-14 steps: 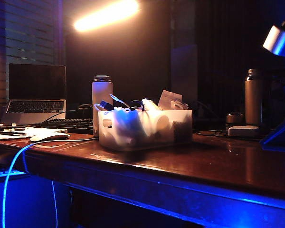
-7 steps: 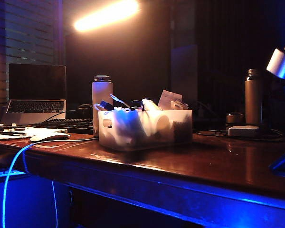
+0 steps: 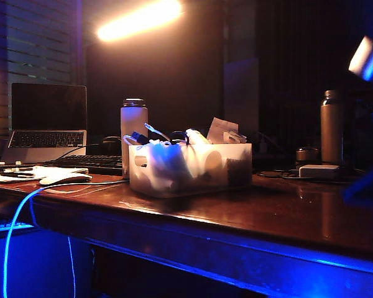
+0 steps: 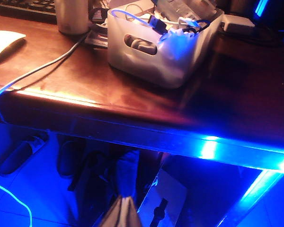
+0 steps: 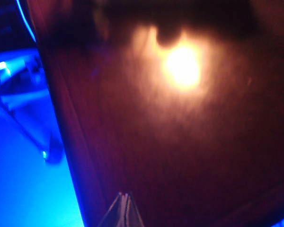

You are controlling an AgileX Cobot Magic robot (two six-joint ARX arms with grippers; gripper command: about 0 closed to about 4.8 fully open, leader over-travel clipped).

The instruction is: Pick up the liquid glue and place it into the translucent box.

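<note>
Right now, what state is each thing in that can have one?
Laptop: lid open, screen dark.
White flask: upright, lid on.
Dark flask: upright, capped.
Box: uncovered, full of cables and papers.
Left end effector: shut, below the table edge.
Right end effector: shut, empty, over bare table.

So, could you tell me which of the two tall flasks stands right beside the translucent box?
The white flask with the dark lid, just left of the translucent box. The dark metal flask stands far right, by the white adapter block.

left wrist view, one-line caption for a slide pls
Left gripper shut, hanging below the table edge, the cable-filled translucent box up on top.
</note>
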